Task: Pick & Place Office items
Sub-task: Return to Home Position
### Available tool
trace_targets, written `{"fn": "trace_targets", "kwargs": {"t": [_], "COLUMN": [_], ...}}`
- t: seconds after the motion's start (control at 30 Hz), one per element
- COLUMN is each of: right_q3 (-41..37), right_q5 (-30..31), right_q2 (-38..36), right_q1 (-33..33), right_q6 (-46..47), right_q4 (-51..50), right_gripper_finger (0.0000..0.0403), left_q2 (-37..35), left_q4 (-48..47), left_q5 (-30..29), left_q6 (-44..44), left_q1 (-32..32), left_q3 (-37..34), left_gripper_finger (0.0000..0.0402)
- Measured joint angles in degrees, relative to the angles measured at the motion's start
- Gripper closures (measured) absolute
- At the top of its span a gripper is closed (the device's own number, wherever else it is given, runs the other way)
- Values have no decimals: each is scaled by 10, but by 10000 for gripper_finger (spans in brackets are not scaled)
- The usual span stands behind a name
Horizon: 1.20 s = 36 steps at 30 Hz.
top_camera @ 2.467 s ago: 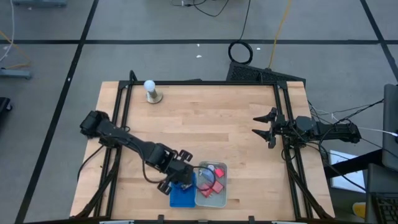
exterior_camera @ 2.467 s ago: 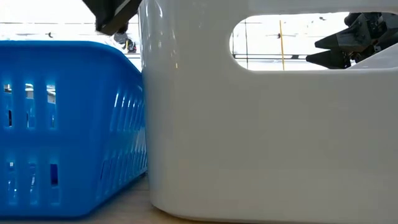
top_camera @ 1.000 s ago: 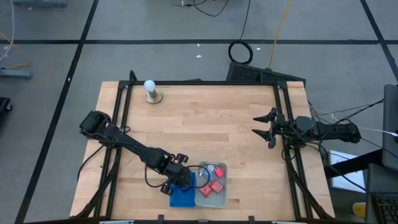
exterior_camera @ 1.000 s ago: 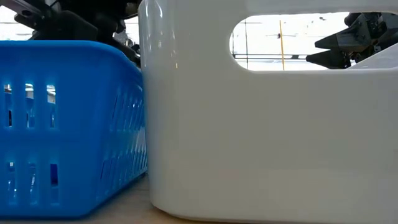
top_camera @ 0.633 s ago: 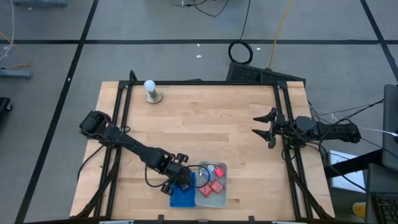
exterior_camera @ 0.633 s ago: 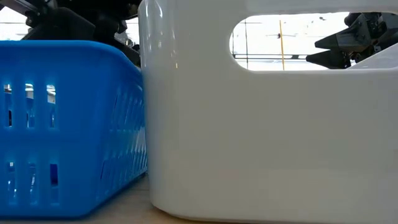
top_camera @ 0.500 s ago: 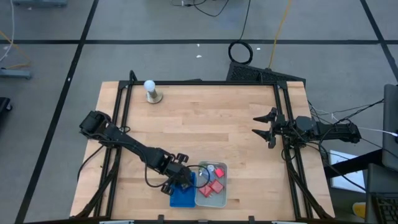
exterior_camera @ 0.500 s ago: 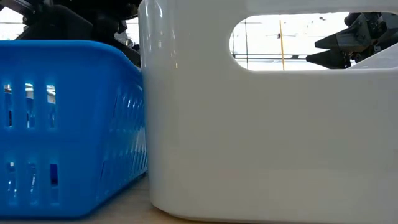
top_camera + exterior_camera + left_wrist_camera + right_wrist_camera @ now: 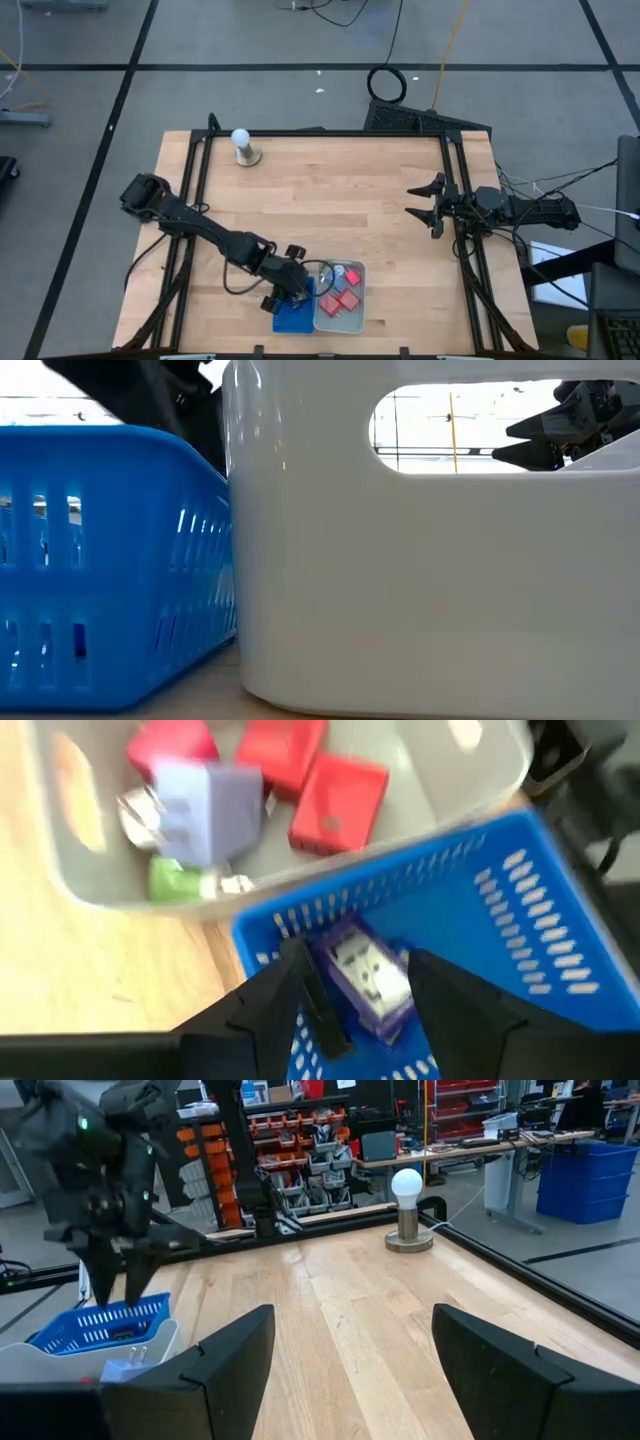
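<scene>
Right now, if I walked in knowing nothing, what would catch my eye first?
Probably the blue tray and pale grey tray, side by side on the table, with red blocks in the grey one. The left gripper hangs open over the blue tray; the right gripper waits open at the table's right edge.

High looks down; low abuts pale tray (image 9: pixel 420 590).

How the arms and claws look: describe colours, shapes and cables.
Left arm and right arm: dark, slender, jointed, with black cables trailing. Left claw and right claw: two black, angular fingers each. No markings show.
</scene>
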Motion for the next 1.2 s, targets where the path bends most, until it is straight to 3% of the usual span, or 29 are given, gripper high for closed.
{"fn": "trace_targets", "kwargs": {"t": [0.47,0.73,0.97,1.2], "right_q3": [0,0,0,0], "right_q5": [0,0,0,0], "right_q2": [0,0,0,0], "right_q1": [0,0,0,0], "right_q6": [0,0,0,0], "right_q4": [0,0,0,0], "right_gripper_finger": [138,138,138,138], "left_q2": [-102,-123,-153,-254], "left_q4": [16,80,158,156], "left_q5": [-26,-24,65,43], "left_q6": [-11,0,1,11], "left_q1": [50,94,142,196], "left_q3": [0,0,0,-61], "left_gripper_finger": [163,137,139,157]}}
